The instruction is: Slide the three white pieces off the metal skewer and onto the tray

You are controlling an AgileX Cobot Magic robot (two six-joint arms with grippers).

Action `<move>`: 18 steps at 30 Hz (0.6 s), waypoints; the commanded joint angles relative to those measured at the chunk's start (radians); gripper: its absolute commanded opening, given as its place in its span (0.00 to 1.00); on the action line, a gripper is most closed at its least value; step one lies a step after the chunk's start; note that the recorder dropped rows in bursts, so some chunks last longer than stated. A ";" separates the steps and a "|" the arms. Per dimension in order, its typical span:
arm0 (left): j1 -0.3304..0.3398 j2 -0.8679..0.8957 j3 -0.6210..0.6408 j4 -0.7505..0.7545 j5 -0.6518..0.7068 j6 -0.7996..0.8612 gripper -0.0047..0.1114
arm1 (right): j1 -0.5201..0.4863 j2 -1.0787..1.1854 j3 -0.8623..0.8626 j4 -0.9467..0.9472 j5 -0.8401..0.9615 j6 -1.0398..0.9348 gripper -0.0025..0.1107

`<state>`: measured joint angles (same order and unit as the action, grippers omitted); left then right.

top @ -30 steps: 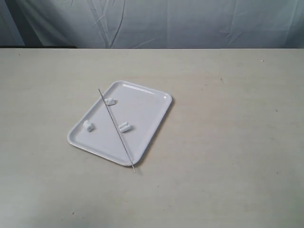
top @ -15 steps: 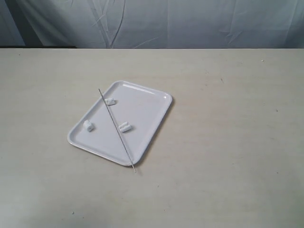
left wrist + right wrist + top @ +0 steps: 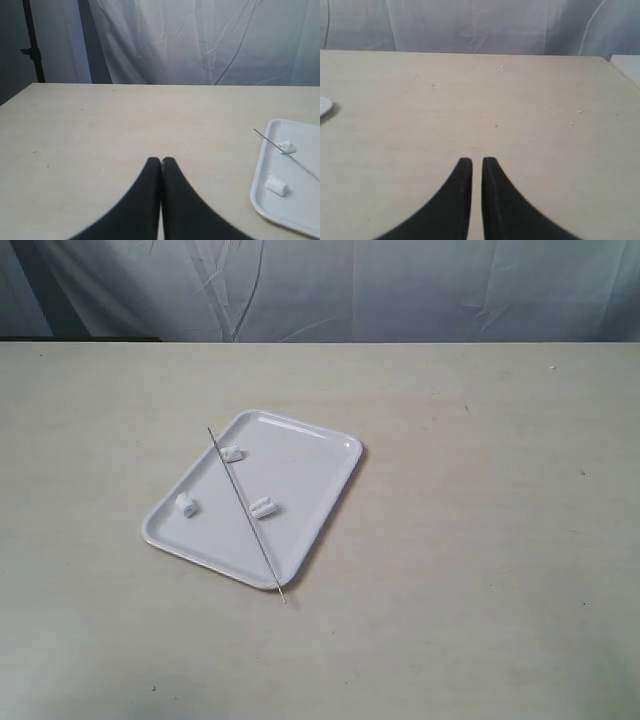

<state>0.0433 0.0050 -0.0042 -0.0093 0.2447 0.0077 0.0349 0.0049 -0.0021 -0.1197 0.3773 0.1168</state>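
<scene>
Outwardly, in the exterior view, neither gripper is seen. The tray (image 3: 322, 468) lies on the table (image 3: 480, 540), on the side the left arm works. The metal skewer (image 3: 246, 512) is laid slantwise across the tray, both tips overhanging the rim. The three white pieces (image 3: 262, 506) are off the rod: one just beside its far end, the other two apart, one on each side of it.

In the left wrist view, the left gripper (image 3: 161, 161) is closed, its fingers pressed together with nothing held. The tray (image 3: 300, 205) is found ahead of the fingertips and off to one side, near but apart. The skewer (image 3: 300, 163) runs obliquely to the fingers' line, and two pieces (image 3: 276, 186) are visible.

In the right wrist view, the right gripper (image 3: 477, 161) is likewise closed and empty. Only a white sliver, probably the tray's corner (image 3: 323, 106), is caught far to one side.

The left arm is judged nearer. The task is judged complete.
</scene>
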 commanded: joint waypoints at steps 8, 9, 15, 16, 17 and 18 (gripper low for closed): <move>0.004 -0.005 0.004 -0.028 -0.013 -0.061 0.04 | -0.012 -0.005 0.002 0.013 -0.012 0.037 0.09; 0.004 -0.005 0.004 -0.028 -0.013 -0.061 0.04 | -0.017 -0.005 0.002 0.016 -0.012 0.035 0.09; 0.004 -0.005 0.004 -0.018 -0.023 -0.052 0.04 | -0.026 -0.005 0.002 0.021 -0.012 0.035 0.09; 0.004 -0.005 0.004 -0.015 -0.023 -0.052 0.04 | -0.026 -0.005 0.002 0.021 -0.012 0.035 0.09; 0.004 -0.005 0.004 -0.015 -0.023 -0.052 0.04 | -0.026 -0.005 0.002 0.021 -0.012 0.035 0.09; 0.004 -0.005 0.004 -0.015 -0.023 -0.052 0.04 | -0.026 -0.005 0.002 0.021 -0.012 0.035 0.09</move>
<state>0.0433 0.0050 -0.0042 -0.0285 0.2352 -0.0446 0.0150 0.0049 -0.0021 -0.1002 0.3773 0.1489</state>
